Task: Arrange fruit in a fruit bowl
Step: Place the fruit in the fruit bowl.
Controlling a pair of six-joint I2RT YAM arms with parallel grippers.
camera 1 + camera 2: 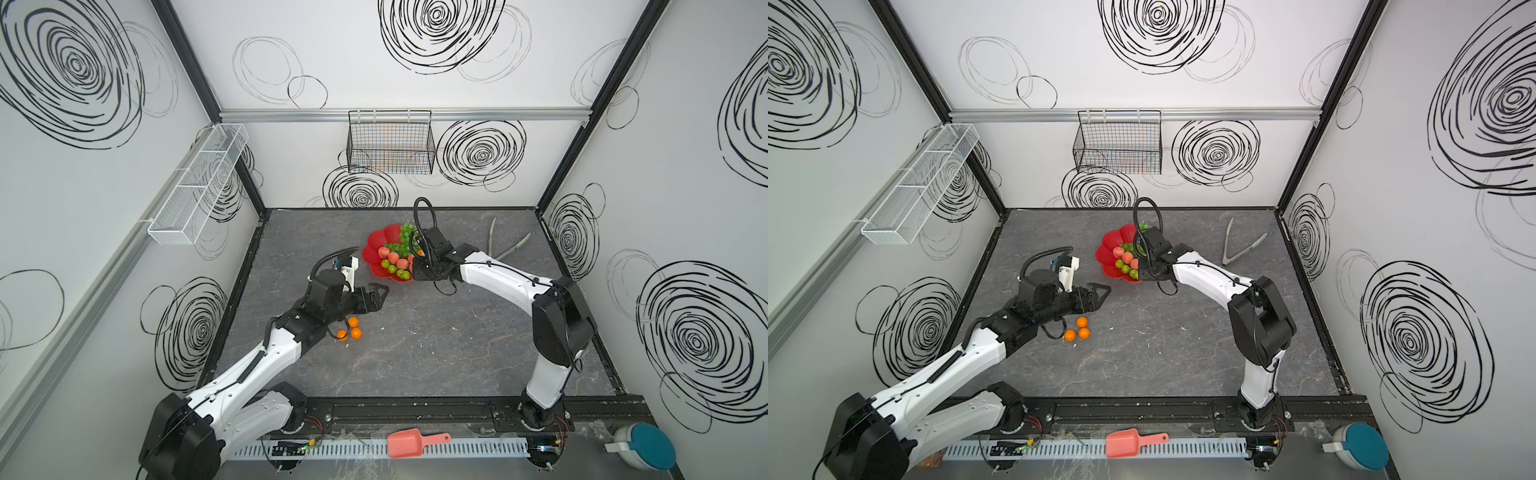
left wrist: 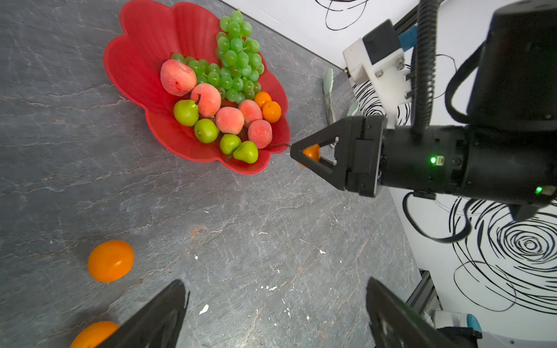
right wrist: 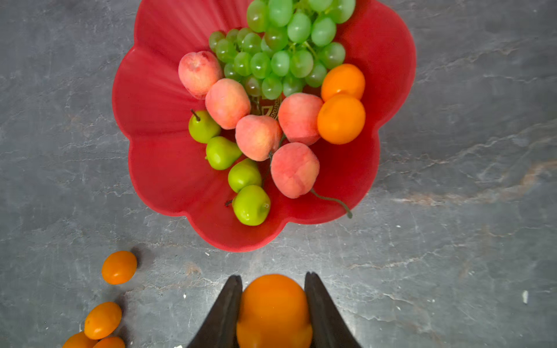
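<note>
The red scalloped fruit bowl stands at the middle back of the table. It holds green grapes, several peaches, several pears and two tangerines. My right gripper is shut on another tangerine, above the table just short of the bowl's near rim; the left wrist view also shows this gripper. Four tangerines lie loose on the table beside my left forearm. My left gripper hangs open and empty, left of the bowl.
Metal tongs lie at the back right of the table. A black wire basket hangs on the back wall and a white mesh shelf on the left wall. A pink scoop and a teal-lidded container sit beyond the front rail.
</note>
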